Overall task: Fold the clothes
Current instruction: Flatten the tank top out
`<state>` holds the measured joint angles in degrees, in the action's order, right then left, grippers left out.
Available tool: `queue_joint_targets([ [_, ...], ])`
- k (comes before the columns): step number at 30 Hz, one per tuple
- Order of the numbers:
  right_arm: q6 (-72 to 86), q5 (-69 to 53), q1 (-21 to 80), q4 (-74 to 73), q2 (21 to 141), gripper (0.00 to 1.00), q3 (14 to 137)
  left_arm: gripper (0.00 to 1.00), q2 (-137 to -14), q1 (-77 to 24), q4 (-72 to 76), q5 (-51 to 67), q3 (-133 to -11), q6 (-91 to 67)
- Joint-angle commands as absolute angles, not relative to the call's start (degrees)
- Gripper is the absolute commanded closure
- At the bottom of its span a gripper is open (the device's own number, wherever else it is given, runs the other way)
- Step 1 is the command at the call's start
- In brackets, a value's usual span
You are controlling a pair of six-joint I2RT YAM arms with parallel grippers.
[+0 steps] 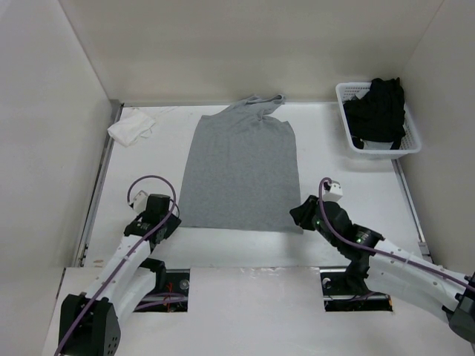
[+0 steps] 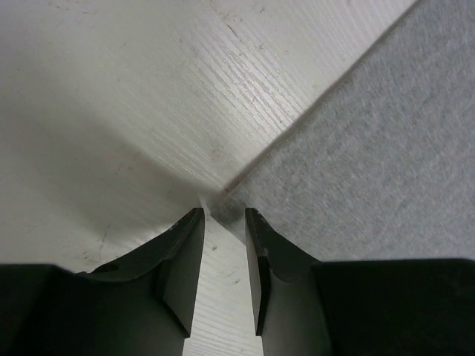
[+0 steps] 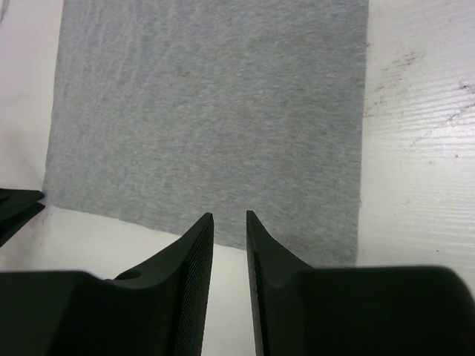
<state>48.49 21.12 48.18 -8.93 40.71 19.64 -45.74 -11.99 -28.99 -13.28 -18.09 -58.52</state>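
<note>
Your left jaws: slightly parted, empty, tips at the hem corner of the tank top (image 1: 239, 170); contact unclear. Your right jaws: smaller gap, empty, just short of the hem. Top lies flat on the tabletop (image 1: 356, 200) ahead of both. Thin, limp knit, likely light; pinch the hem corners.
</note>
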Motion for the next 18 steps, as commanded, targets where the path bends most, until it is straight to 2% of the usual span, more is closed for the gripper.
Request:
queue_joint_targets([
  [1, 49.74, 22.50, 49.00, -6.86, 40.26, 0.70, 18.72, 0.74, -47.98, -11.99, -29.45, -13.10, -18.63, -58.98],
  [6, 50.71, 22.67, 49.09, -6.94, 39.29, 0.64, 17.93, 0.88, -51.06, -10.94, -25.41, -13.09, -17.84, -58.01],
  [10, 52.29, 23.03, 49.09, -8.69, 40.42, 0.57, 18.01, 0.96, -46.95, -9.27, -21.19, -10.56, -17.05, -55.20],
  [14, 55.98, 23.29, 48.47, -14.22, 43.94, 0.55, 20.03, 0.97, -35.71, -11.37, -21.79, -11.07, -20.21, -53.53],
  [18, 60.46, 25.30, 48.73, -21.07, 47.45, 0.55, 22.67, 0.97, -31.56, -14.62, -23.99, -13.97, -22.50, -51.42],
])
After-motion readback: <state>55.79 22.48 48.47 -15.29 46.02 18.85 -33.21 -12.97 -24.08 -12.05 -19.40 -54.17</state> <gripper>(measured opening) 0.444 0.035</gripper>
